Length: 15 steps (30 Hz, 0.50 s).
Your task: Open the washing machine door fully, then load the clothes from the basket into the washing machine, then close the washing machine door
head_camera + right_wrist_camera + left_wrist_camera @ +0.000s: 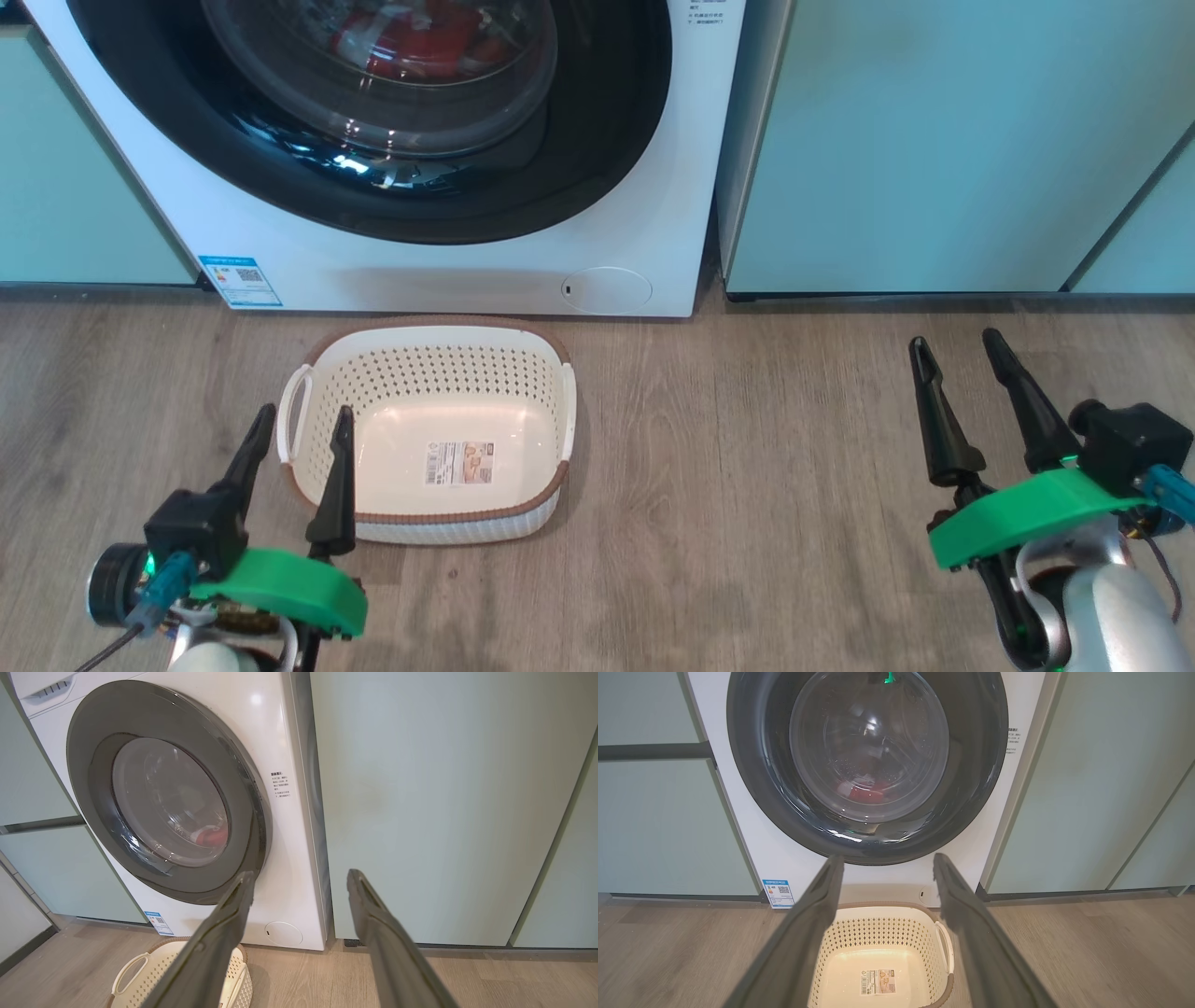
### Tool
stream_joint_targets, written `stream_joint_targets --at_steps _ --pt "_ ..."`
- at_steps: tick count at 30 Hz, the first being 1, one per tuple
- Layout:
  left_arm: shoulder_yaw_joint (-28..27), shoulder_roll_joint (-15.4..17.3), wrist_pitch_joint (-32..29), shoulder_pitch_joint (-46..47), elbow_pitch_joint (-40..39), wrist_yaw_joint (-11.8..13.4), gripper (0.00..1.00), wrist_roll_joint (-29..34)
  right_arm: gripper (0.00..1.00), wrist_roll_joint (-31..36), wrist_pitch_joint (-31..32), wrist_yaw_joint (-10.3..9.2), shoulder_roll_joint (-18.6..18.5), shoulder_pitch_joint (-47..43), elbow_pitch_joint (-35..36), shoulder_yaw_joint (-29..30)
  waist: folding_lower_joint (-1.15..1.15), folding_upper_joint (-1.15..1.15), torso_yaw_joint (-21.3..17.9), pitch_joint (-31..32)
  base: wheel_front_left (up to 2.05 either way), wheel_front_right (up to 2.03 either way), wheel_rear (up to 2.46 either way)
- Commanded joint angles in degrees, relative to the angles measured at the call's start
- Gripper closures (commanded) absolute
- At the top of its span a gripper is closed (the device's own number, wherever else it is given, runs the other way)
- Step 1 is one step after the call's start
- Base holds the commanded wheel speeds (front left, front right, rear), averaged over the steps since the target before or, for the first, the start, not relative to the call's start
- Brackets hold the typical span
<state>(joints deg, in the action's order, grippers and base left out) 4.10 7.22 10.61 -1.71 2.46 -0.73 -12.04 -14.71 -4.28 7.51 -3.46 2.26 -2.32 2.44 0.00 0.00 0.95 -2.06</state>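
The white washing machine (pixel 467 271) stands ahead with its round black-ringed door (pixel 373 121) shut flat against its front. Red clothes (pixel 411 47) show inside the drum through the glass, also seen as red clothes (pixel 866 793) and clothes (pixel 212 835). The cream basket (pixel 429 434) sits on the floor in front of the machine, holding nothing but a label. My left gripper (pixel 299 420) is open, low at the basket's left handle, its fingers apart over the basket (pixel 882 952). My right gripper (pixel 957 345) is open, well right of the basket, in front of the cabinet.
Pale teal cabinets (pixel 934 140) flank the machine on both sides. The wood floor (pixel 747 467) spreads between basket and right gripper. A blue sticker (pixel 240 280) and a round flap (pixel 607 289) sit low on the machine's front.
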Motion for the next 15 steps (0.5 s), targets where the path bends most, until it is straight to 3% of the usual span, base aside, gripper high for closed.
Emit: stream_joint_targets --at_steps 1,15 --pt "-1.7 1.1 0.1 1.3 -2.3 0.5 0.0 -0.1 0.0 0.5 0.1 -0.02 0.3 1.1 2.7 -1.0 0.0 0.0 0.1 0.0 0.0 0.0 0.0" --pt "-1.8 1.5 -0.1 0.8 -3.0 1.6 0.0 -0.6 0.0 0.3 1.0 -0.02 0.6 -0.1 4.2 -0.5 0.0 0.0 0.7 0.2 0.0 0.0 0.0"
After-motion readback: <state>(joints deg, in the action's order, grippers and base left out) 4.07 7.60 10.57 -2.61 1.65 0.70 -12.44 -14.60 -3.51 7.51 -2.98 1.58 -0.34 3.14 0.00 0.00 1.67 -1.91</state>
